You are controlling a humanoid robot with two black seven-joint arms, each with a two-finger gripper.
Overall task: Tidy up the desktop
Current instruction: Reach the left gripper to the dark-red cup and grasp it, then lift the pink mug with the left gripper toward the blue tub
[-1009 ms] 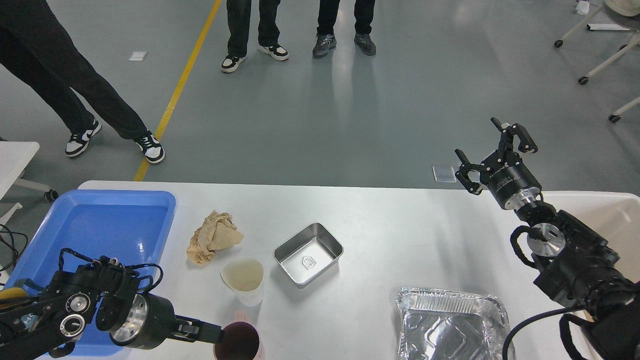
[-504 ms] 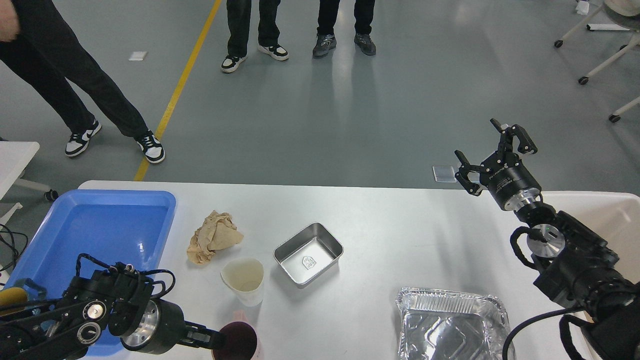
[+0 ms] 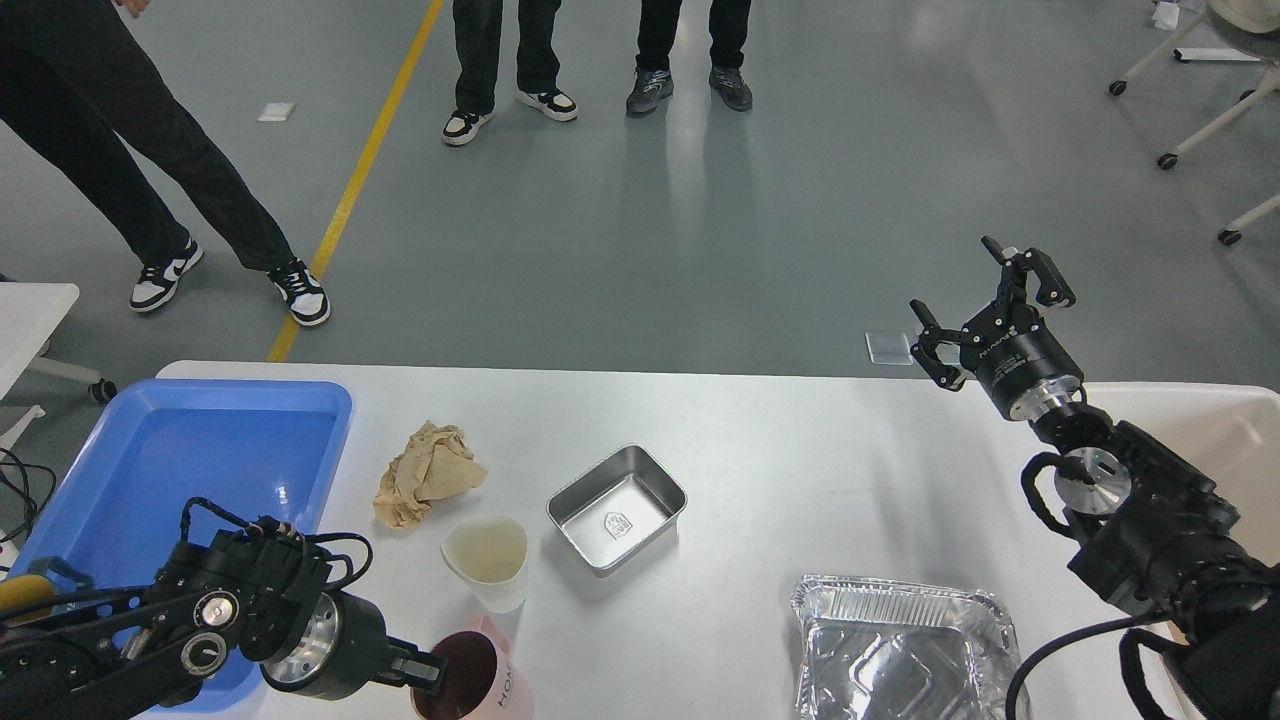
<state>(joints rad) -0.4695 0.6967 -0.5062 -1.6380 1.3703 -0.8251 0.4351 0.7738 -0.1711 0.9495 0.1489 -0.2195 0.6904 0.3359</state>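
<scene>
The white desktop (image 3: 800,470) holds a crumpled brown paper (image 3: 428,474), a white paper cup (image 3: 487,560), a small steel tray (image 3: 616,508) and a foil tray (image 3: 900,645). My left gripper (image 3: 432,676) is at the front edge, shut on the rim of a pink cup (image 3: 478,682) with a dark inside; the cup is tilted. My right gripper (image 3: 985,300) is open and empty, raised over the far right edge of the desktop.
A blue plastic tray (image 3: 200,450) lies at the left end of the desktop. A beige bin (image 3: 1235,425) stands at the right, behind my right arm. Several people's legs stand on the floor beyond the table.
My left arm has moved right and slightly forward. The pink cup in its gripper has tilted, and its pink side now shows. The right arm has not moved.
</scene>
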